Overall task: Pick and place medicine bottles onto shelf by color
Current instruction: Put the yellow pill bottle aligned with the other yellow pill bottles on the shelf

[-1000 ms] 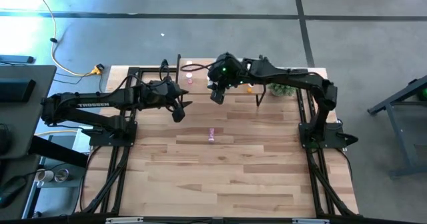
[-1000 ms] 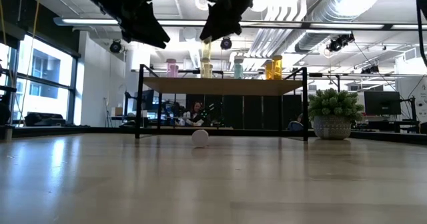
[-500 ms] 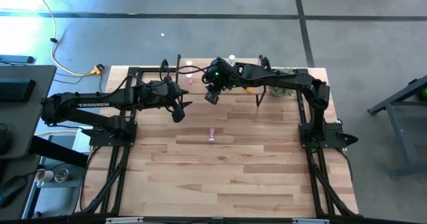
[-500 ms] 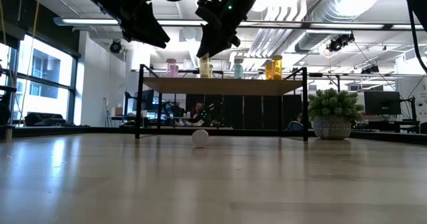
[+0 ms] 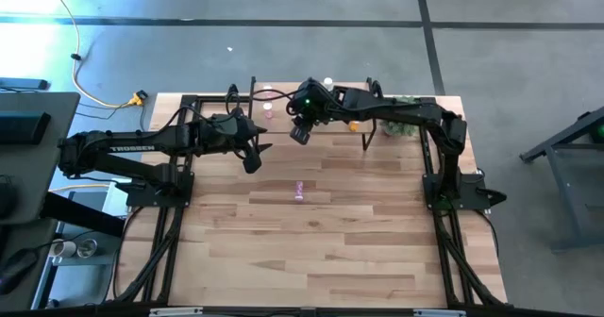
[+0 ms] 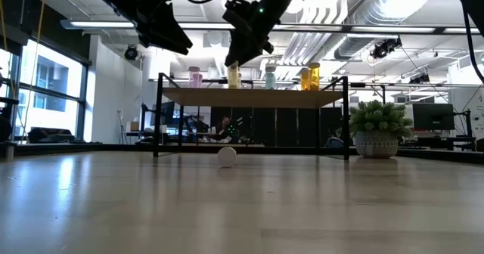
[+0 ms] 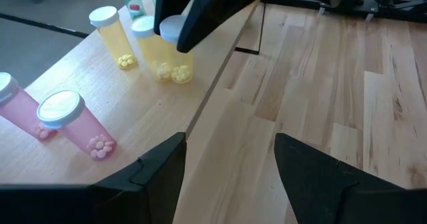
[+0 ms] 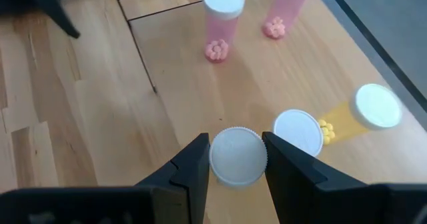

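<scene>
Wood table (image 5: 321, 241), shelf (image 8: 267, 91) at its far edge. My right gripper (image 8: 237, 159) is over the shelf, fingers (image 8: 193, 167) pinching a white-capped yellow bottle (image 8: 238, 156) between them. Just beside it stand two more yellow bottles (image 8: 298, 132); two pink bottles (image 8: 223, 17) stand farther ahead of the fingers. One pink bottle (image 5: 299, 191) lies on the table mid-way, well apart from both grippers. My left gripper (image 7: 227, 171) hovers before the shelf edge, fingers spread, holding nothing.
</scene>
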You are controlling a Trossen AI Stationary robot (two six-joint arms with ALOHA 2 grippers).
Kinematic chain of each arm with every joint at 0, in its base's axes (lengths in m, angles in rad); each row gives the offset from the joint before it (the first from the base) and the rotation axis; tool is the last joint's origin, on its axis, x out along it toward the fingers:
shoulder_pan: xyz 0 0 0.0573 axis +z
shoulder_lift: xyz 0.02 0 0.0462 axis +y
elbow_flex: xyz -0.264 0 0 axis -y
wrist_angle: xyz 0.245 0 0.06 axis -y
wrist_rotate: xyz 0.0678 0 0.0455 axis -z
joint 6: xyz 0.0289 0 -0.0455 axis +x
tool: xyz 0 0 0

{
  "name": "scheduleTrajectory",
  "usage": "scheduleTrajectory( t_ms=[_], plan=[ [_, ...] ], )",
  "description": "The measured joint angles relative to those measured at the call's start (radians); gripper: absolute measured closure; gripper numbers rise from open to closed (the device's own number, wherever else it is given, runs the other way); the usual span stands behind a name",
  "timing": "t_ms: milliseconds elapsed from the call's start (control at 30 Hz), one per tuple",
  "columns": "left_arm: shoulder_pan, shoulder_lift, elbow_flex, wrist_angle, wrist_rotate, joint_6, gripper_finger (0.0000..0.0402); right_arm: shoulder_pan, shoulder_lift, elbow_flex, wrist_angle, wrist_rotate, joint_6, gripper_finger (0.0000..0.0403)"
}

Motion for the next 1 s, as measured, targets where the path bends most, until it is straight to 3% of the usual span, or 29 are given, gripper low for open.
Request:
scheduleTrajectory(
  t_ms=[633, 1000],
  plan=[
    [0.0, 0.0, 0.0, 0.0, 0.0, 0.0, 0.0186, 0.0, -0.003, 0.0, -0.02, -0.033, 0.022, 0.0284],
    [0.0, 0.0, 0.0, 0.0, 0.002, 0.016, 0.0186, 0.012, -0.096, 0.0, -0.051, -0.035, 0.014, 0.0284]
  ],
)
